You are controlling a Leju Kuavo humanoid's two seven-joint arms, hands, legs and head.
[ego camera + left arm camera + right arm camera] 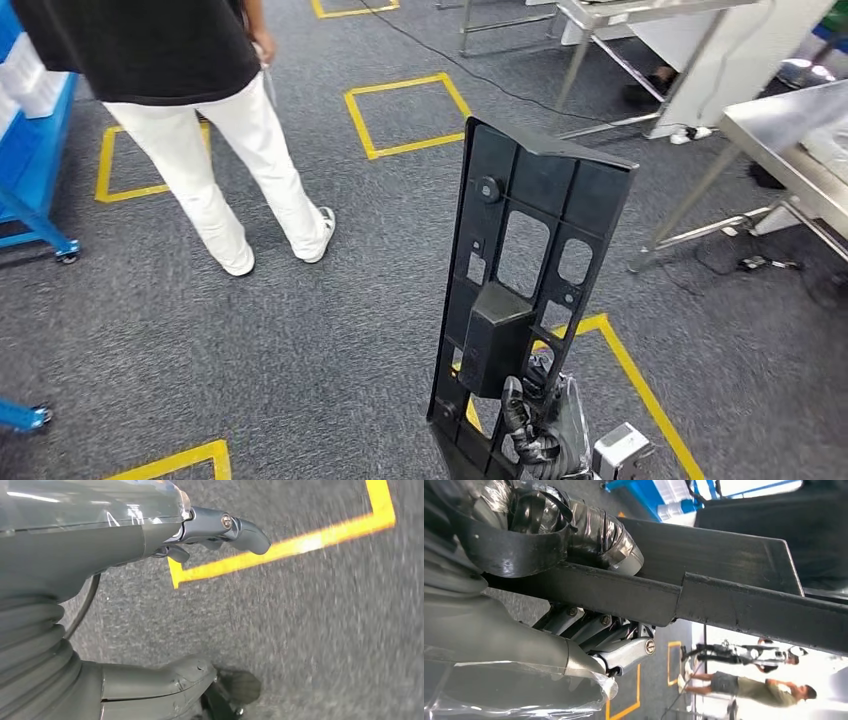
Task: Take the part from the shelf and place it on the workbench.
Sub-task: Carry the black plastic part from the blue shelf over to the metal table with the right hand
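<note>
Grey carpet with yellow taped squares lay all around me, and the steel tabletop [790, 135] stood well ahead of my right hand [545, 425], off to its right. That hand was clamped round the lower end of the black part [530, 270], fingers wrapped on one side and thumb on the other, so the panel stood nearly upright above it. My left hand [220, 530] hung low over the floor, fingers loosely apart, holding nothing. A person [190, 110] stood ahead to the left. Best, I judged, to keep the panel vertical, grip firm, and steer wide of the table legs.
</note>
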